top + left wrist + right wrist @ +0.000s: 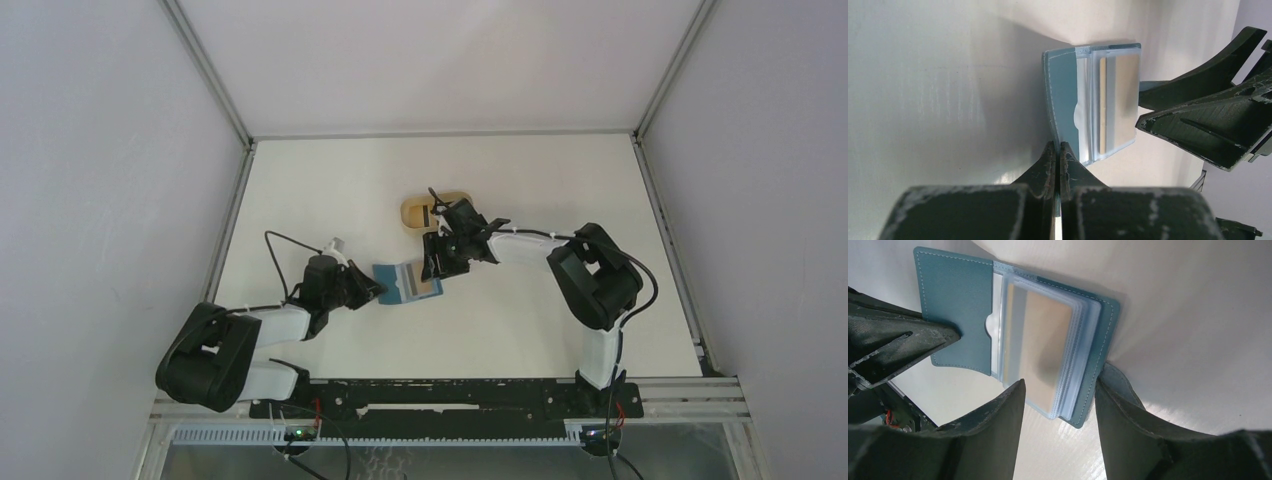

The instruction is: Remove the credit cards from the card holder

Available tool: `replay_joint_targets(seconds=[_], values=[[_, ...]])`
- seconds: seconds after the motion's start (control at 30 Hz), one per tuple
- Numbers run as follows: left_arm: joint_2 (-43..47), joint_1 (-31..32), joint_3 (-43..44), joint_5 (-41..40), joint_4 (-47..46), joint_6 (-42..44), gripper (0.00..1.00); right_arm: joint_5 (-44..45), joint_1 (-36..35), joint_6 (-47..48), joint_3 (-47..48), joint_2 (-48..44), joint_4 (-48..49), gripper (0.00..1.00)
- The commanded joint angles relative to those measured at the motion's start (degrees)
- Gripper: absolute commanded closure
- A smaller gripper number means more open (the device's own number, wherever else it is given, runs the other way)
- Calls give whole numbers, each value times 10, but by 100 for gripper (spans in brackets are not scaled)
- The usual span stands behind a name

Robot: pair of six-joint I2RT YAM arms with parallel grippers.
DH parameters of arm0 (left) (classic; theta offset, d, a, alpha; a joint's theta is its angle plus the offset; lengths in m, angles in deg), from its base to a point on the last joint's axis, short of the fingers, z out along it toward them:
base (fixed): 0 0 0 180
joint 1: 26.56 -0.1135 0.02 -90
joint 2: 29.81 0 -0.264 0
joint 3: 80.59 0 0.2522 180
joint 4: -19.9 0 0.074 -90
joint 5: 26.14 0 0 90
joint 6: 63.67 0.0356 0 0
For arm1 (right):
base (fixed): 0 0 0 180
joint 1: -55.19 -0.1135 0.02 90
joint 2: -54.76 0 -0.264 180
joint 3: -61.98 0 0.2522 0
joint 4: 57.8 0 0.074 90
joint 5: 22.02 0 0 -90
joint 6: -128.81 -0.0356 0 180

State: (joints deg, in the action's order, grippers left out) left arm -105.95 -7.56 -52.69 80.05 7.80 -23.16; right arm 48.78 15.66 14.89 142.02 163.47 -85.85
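Here the left end effector (1058,147) clamps a flap of the card holder (958,295), the right end effector (1059,385) gaping astride it.

A white table (330,200) with a smooth, faintly shiny top spreads out between the grey walls. A tan rounded tray (410,210) sits on it, a little beyond the middle. Just nearer than the tray and slightly to its left lies a teal-blue card holder (405,283), spread open on the tabletop with its clear sleeves facing up.
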Motion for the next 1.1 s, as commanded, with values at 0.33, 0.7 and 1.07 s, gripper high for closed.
replay_joint_targets(seconds=[0.33, 0.7, 1.07], values=[[-5, 4, 11, 5, -7, 12, 100, -62, -39, -16, 46, 32, 42, 39], [-11, 5, 9, 6, -14, 11, 100, -115, -56, -22, 53, 22, 89, 39], [-11, 5, 6, 8, -20, 10, 100, -115, -80, -4, 74, -7, 82, 39]])
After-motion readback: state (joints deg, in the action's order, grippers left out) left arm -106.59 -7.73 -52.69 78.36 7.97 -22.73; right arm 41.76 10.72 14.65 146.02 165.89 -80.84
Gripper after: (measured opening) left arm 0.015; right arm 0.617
